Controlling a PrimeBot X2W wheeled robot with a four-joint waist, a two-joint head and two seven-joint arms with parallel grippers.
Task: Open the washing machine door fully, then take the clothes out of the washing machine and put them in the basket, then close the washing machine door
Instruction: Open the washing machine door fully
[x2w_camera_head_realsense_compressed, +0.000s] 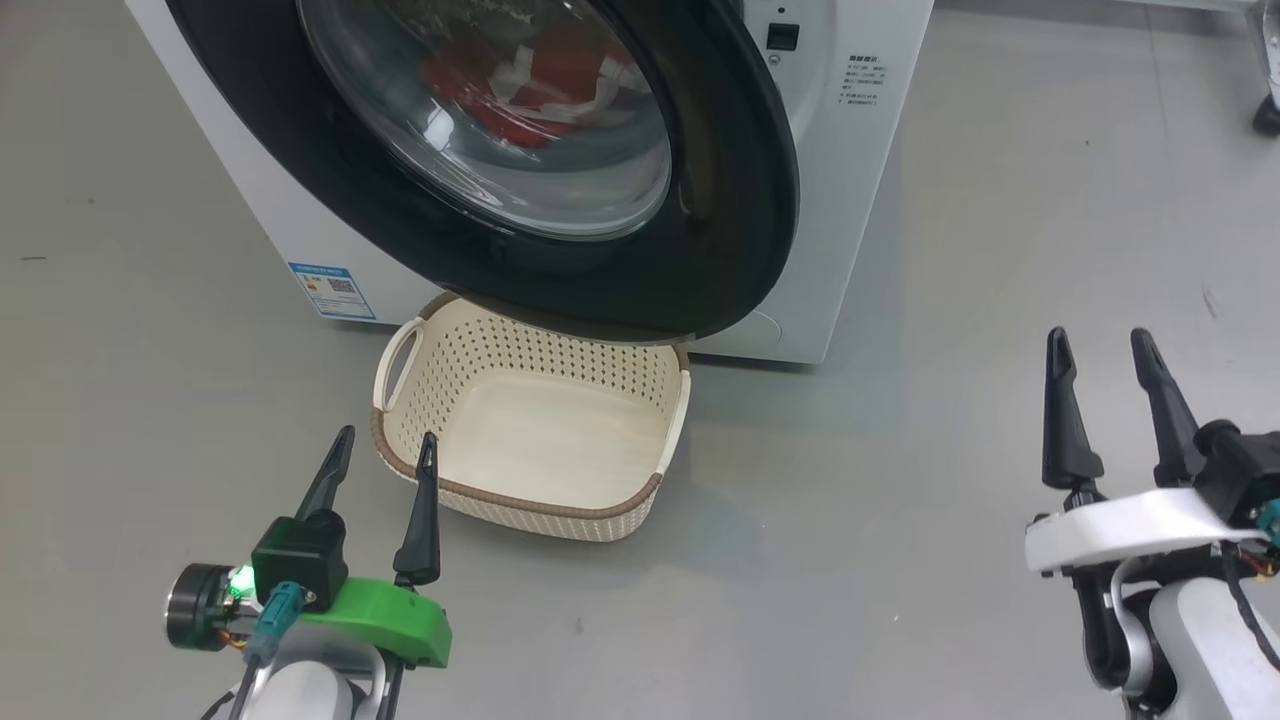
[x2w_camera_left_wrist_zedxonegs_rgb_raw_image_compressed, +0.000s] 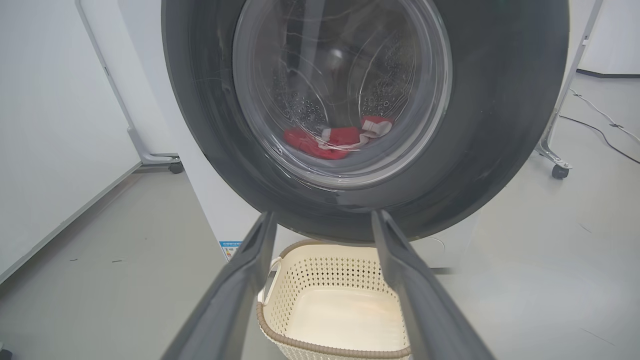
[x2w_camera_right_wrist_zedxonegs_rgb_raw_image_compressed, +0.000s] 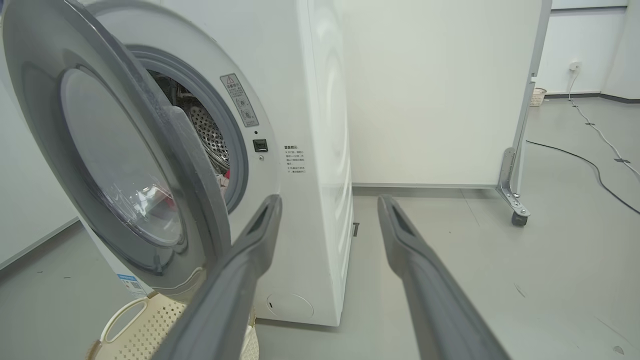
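Door: washing machine door (x2w_camera_head_realsense_compressed: 740, 200) ajar; free edge lies up-left of right gripper (x2w_camera_head_realsense_compressed: 1100, 337), the nearer arm.
Jaws: both spread wide, empty; left gripper (x2w_camera_head_realsense_compressed: 388, 435) near basket (x2w_camera_head_realsense_compressed: 560, 503).
Clothes: red clothes (x2w_camera_head_realsense_compressed: 540, 90) in drum, behind glass.

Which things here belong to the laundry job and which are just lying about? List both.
Job: big white front-loading washing machine; red-and-white clothes inside it; its round black-rimmed glass door; cream perforated plastic basket.
Lying about: white wheeled partition panel; black floor cable.
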